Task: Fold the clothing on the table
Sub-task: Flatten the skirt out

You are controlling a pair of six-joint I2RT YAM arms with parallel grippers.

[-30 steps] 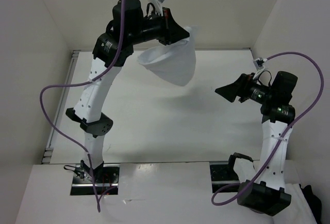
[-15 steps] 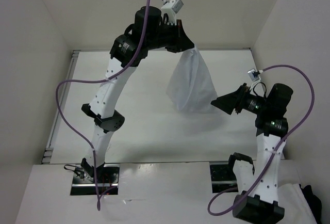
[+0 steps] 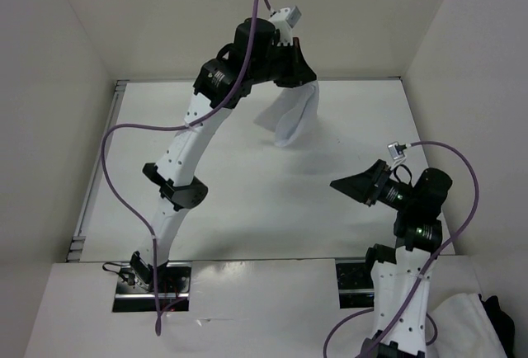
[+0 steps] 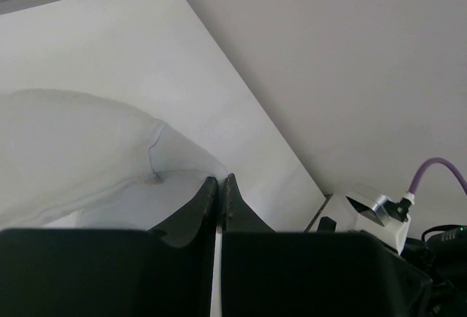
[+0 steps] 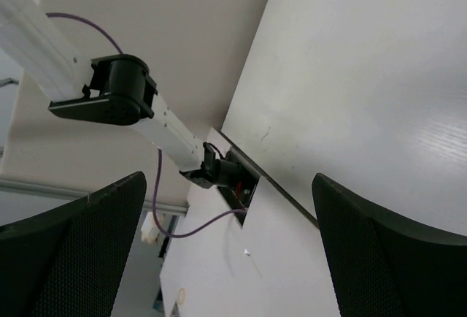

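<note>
White clothing (image 3: pixel 291 119) hangs from clamped left tool (image 3: pixel 299 78), above table (image 3: pixel 239 193).

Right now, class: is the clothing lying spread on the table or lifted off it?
Lifted: the clothing hangs bunched from the shut left end effector, clear above the table.

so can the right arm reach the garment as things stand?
Probably yes: the garment hangs from the left arm, jaws shut on it; only open air lies between it and the right arm, jaws open.
</note>
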